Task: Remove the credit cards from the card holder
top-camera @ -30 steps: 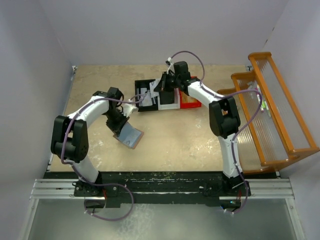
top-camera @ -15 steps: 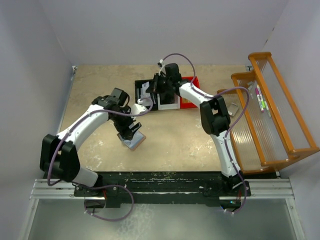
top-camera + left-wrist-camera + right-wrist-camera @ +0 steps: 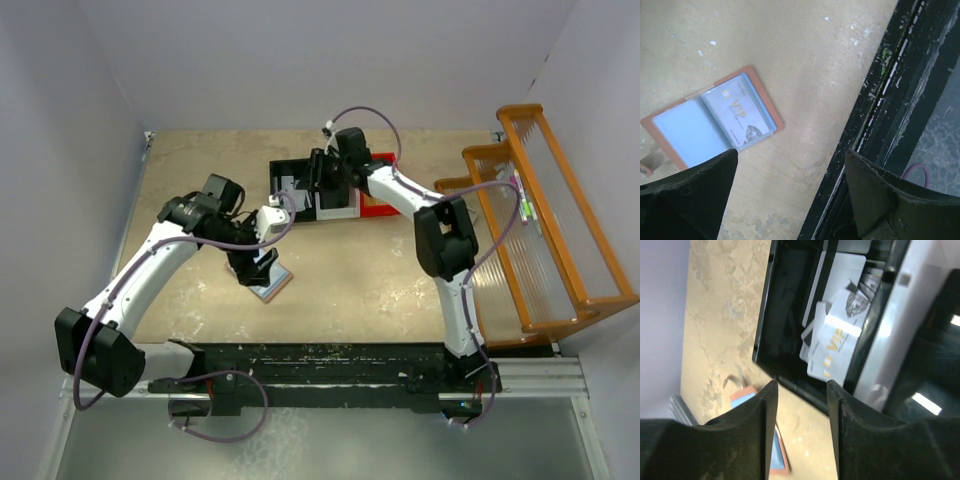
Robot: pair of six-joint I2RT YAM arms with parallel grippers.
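Jaws of the left gripper are wide apart, holding nothing. Just past them the card holder lies open on the table, a card in one slot; a black edge runs beside one finger. The right gripper jaws are apart too, above a tray of cards.

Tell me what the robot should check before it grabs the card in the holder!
1. Holder lies open and flat: ok.
2. A card shows in its slot: ok.
3. Left gripper open: ok.
4. Left gripper centred over card: not ok, card sits off to one side.
5. Right gripper empty: ok.
6. More cards hidden underneath: cannot tell.
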